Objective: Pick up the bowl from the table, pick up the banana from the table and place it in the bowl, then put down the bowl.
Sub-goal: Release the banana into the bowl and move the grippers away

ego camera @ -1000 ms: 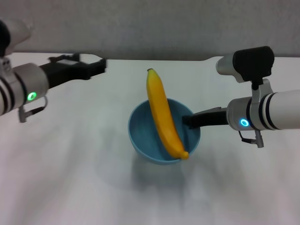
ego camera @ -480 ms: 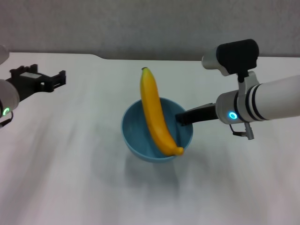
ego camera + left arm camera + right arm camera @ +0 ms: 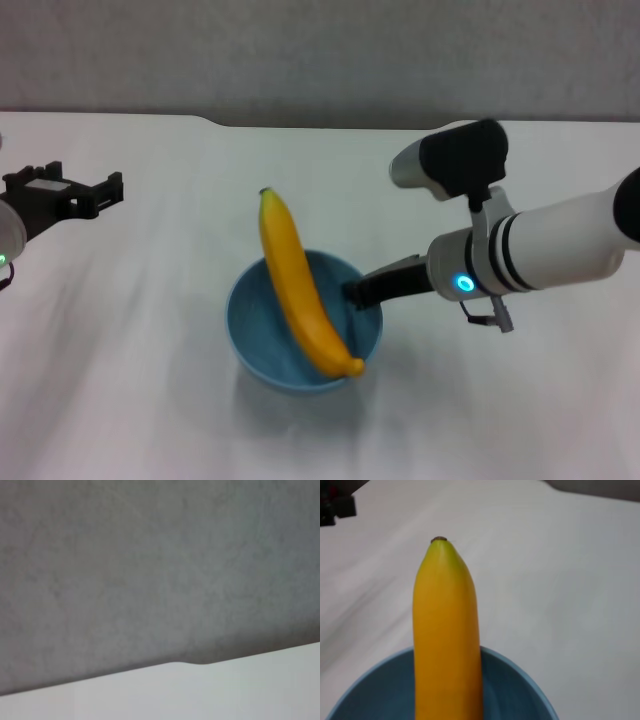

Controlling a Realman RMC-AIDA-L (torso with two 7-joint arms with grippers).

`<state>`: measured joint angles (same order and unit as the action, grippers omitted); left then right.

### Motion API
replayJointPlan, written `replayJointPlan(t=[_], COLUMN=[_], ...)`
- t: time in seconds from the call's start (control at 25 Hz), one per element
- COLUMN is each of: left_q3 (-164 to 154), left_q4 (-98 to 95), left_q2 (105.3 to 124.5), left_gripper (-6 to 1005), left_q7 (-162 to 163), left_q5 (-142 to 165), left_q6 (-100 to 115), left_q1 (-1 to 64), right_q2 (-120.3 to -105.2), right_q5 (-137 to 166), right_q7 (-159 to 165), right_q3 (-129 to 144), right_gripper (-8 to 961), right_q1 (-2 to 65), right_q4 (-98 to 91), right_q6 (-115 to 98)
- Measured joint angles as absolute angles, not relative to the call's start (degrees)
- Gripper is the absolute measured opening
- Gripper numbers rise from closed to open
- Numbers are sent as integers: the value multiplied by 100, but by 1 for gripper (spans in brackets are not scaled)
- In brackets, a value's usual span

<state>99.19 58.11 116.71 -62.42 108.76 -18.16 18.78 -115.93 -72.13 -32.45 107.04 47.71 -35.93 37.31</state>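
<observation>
Bowl (image 3: 262, 335) shifted nearer, right gripper (image 3: 357, 291) on rim, banana (image 3: 298, 290) overhanging both edges

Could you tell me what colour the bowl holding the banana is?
The bowl is light blue, plain and unpatterned; the head view shows it best.

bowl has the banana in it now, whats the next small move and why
Probably lower the bowl straight down onto the table and only then let go. The banana already lies across it, both ends past the rim, and the right gripper grips the rim, so tilting could tip it out. The left gripper sits apart, off to the left.
</observation>
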Motion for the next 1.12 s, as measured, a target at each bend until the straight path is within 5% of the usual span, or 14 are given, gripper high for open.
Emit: replayJointPlan(t=[1.12], left_q3=[9887], left_q4=[5818], left_q2=[11666], left_gripper=[830], left_q7=[-6117], left_q5=[10731], left_q6=[-1881], left_q1=[1710], right_q2=[-11584], right_q5=[-7364], right_q7=[-3239], right_q3=[10995], right_gripper=[78], right_q1=[4360], right_q4=[-3364], right_q6=[3574])
